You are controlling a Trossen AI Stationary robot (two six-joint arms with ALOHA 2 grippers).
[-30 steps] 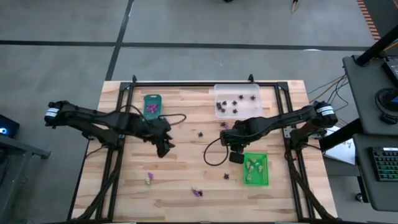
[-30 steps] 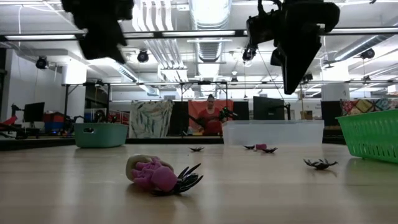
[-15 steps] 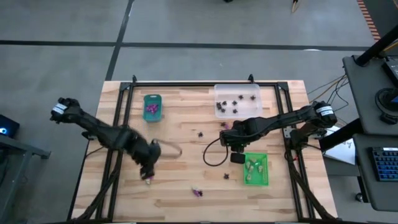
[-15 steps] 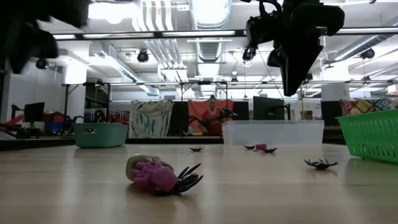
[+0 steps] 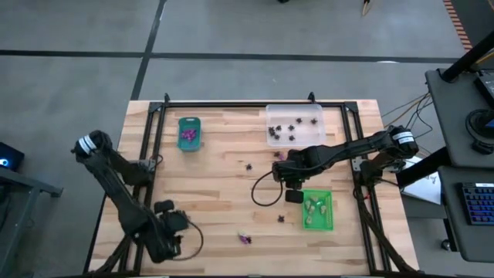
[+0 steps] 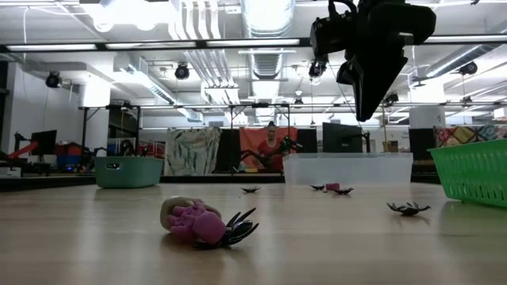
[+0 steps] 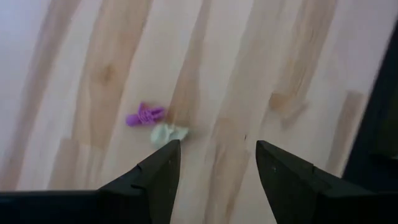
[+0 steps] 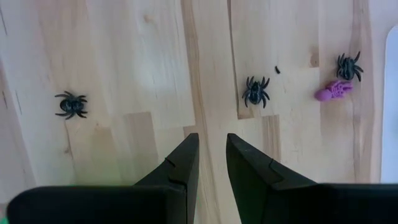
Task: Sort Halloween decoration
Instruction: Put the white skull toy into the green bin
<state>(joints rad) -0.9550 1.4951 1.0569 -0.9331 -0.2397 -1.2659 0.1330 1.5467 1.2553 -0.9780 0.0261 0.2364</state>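
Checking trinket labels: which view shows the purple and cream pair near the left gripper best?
The left wrist view: purple trinket touching the cream one, just ahead of the open left gripper. High view hides them under the arm; low view may show them, uncertain.

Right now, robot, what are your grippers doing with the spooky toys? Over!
Left gripper open above a purple and cream trinket pair. Right gripper narrow, empty, over loose black spiders. Nothing in the way.

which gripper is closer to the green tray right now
Right. The right gripper hovers just beside the green tray, off its far corner toward the table's middle. The left gripper is across the table at the near left edge, far from it.
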